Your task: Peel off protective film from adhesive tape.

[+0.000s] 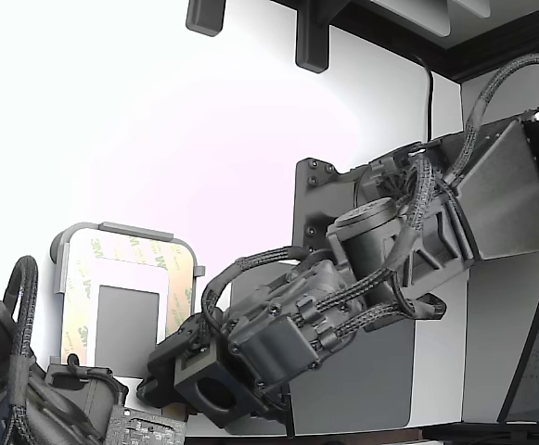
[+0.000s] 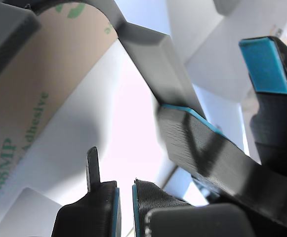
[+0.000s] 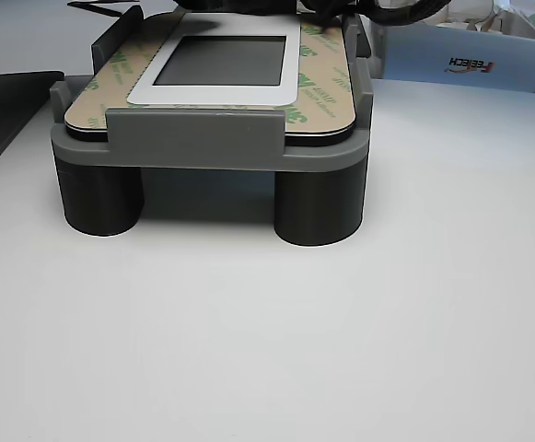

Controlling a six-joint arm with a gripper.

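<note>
tan paper liner, the protective film [image 3: 320, 87], printed with green 3m logos, lies flat over the adhesive tape border in the grey tray [image 3: 203, 138] at the upper centre of the other view. it looks thin, light and easily torn, so a lifted corner seems the best hold. the gripper [image 2: 124, 207] shows its pads nearly together, pinching nothing visible.

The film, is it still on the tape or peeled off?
Still on: the film lies flat around the grey rectangle, no corner lifted.
</note>
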